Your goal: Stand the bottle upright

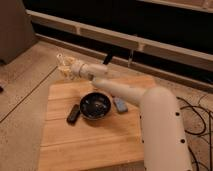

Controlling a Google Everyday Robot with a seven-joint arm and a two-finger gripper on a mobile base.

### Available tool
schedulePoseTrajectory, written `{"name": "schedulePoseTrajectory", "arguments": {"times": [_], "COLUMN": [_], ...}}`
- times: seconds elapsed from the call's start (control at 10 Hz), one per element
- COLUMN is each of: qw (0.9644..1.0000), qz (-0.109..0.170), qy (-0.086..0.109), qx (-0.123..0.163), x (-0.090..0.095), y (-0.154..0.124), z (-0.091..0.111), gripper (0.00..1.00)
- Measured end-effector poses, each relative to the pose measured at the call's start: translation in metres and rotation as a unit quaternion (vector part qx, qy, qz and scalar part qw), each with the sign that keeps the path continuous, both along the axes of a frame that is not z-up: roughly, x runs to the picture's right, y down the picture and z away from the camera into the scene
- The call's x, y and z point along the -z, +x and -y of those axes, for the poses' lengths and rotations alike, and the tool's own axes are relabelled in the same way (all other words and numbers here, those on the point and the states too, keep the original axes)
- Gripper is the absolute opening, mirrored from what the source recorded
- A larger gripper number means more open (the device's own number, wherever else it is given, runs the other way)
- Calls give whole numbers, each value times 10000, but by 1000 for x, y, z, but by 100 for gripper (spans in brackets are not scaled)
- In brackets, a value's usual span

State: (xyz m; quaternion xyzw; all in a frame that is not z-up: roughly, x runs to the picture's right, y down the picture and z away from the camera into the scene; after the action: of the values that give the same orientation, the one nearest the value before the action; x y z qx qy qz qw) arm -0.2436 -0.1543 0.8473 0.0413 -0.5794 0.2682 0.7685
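The white arm (125,92) extends forward (elbow bent), its end effector (63,67) out at left.

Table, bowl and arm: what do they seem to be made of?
Table: looks like pale bare wood, with plank seams and a light grain showing. Bowl: dark and glossy with bright glints inside, perhaps glazed ceramic or plastic. Arm: a smooth, matte off-white shell, probably plastic. Its gripper is raised past the table's far left corner.

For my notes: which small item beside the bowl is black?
The oblong bar left of the bowl; the grey-blue item lies right. The hand hovers beyond the table's far corner.
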Motion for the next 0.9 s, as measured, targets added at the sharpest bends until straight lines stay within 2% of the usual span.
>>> {"name": "schedulePoseTrajectory", "arguments": {"times": [0.3, 0.5, 0.9], "qw": [9992, 9990, 9988], "qz": [269, 237, 234], "qy": [244, 325, 406], "qx": [-170, -176, -128], "x": [8, 3, -8], "y": [18, 29, 18], "z": [2, -6, -29], "gripper": [3, 3, 3]}}
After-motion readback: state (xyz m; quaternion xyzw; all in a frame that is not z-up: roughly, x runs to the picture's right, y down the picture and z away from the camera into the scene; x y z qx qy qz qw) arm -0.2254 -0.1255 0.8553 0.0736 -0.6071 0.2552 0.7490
